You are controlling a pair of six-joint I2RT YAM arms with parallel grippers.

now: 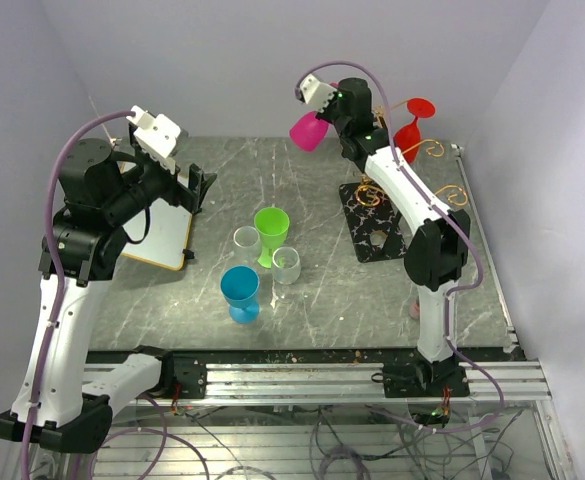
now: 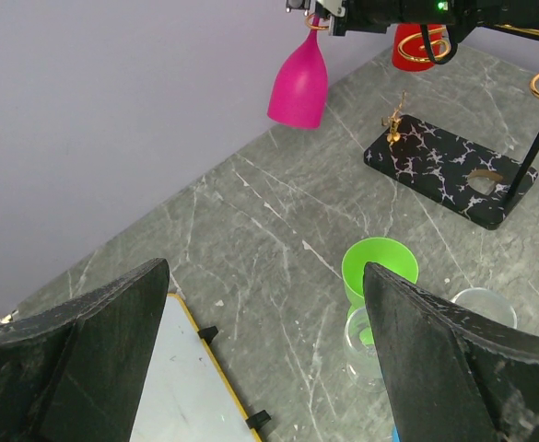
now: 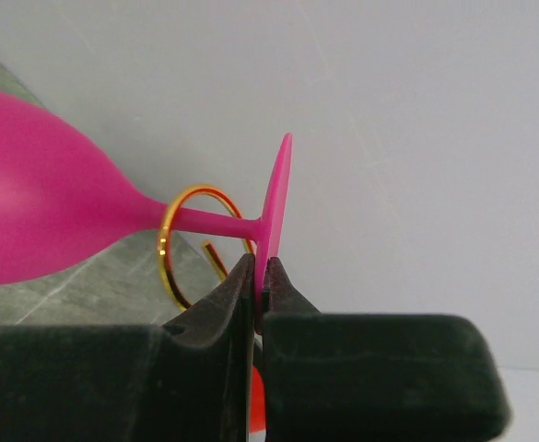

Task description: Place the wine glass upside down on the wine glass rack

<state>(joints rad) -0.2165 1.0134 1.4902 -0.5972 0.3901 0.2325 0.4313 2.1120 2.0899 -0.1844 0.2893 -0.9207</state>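
The pink wine glass looks like smooth matt plastic. The wine glass rack is glossy gold wire; the surface resembles grey veined stone.

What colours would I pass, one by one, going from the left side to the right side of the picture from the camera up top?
white board → blue glass → green glass → pink glass → red glass

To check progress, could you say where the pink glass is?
Top view, back right: the pink wine glass hangs in the right claw, beside the red glass.
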